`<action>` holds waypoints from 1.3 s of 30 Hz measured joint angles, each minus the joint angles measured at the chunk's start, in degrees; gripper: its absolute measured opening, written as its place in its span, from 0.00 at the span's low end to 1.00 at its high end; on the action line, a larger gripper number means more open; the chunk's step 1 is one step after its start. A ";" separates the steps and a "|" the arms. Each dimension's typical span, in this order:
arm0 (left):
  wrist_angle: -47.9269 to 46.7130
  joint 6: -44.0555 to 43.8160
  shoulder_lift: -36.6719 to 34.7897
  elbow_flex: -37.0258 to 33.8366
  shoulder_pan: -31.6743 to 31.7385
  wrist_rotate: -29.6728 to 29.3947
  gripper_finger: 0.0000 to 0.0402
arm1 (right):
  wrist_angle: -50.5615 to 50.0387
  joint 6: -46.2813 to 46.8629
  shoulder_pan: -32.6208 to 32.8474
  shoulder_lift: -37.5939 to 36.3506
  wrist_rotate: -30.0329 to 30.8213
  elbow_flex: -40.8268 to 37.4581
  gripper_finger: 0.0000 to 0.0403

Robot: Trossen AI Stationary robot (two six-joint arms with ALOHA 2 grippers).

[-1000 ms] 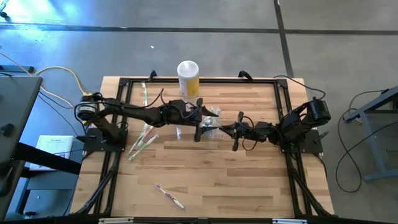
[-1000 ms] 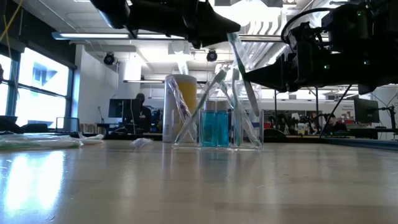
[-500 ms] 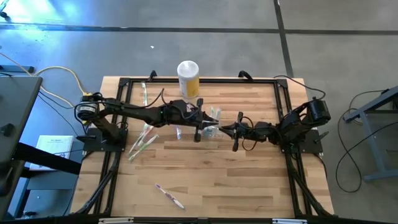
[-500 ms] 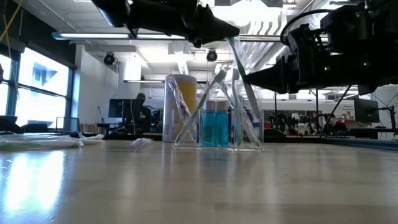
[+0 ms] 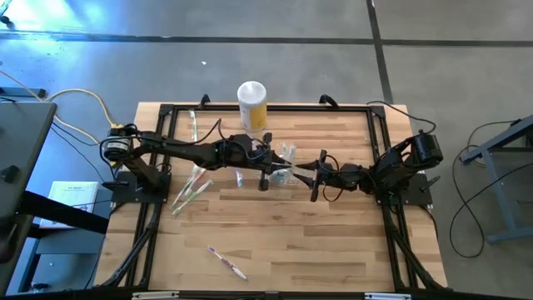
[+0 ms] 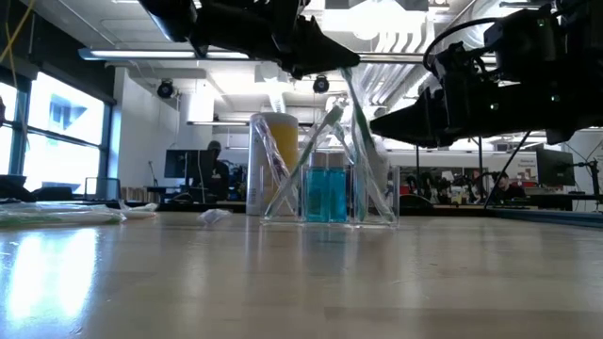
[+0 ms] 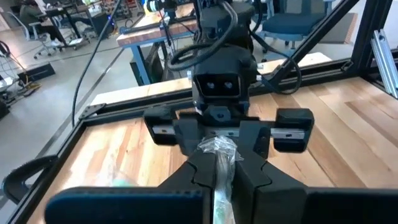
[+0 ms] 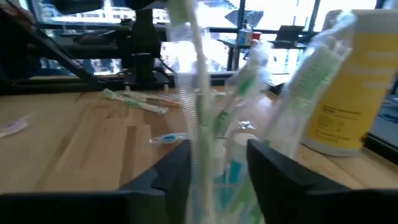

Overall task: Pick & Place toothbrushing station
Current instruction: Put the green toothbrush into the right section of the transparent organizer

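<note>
The clear holder (image 6: 330,193) stands mid-table (image 5: 283,172) with several wrapped toothbrushes leaning in it and something blue inside. One wrapped toothbrush (image 6: 366,141) slants up out of it. My left gripper (image 6: 341,58) reaches in level from the table's left and is shut on that toothbrush's top end. My right gripper (image 8: 217,168) comes level from the right and is open. Its fingers stand on either side of the toothbrush's shaft (image 8: 194,93); whether one touches it I cannot tell. My left gripper pinches the wrapped top end (image 7: 219,152) of the toothbrush between its two fingers, which come in level from the table's left and lie across it. The toothbrush slants down below the fingers, its lower end (image 6: 382,209) standing inside the clear holder.
A yellow canister (image 5: 252,104) with a white top stands just behind the holder. Wrapped toothbrushes (image 5: 193,190) lie at the table's left, another (image 5: 226,261) near the front edge, and a small tube (image 5: 238,177) lies beside the holder. A black frame (image 5: 166,112) borders the table.
My right gripper's fingers have parted from the toothbrush's shaft and now stand apart around it. The toothbrush stays up, its top end in my left gripper, and has tipped slightly toward the table's left. Neither arm has travelled.
</note>
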 joint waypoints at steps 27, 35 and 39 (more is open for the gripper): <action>-11.23 -4.68 6.80 7.41 1.33 -1.06 0.10 | 0.82 -11.41 8.60 -9.62 14.37 0.02 0.54; -12.53 -4.55 6.58 7.26 1.11 -0.97 0.27 | 0.76 -12.36 9.15 -9.57 15.01 0.02 0.55; -12.45 -4.72 6.58 7.26 1.11 -0.98 0.40 | 0.76 -12.34 9.15 -9.57 14.99 0.02 0.55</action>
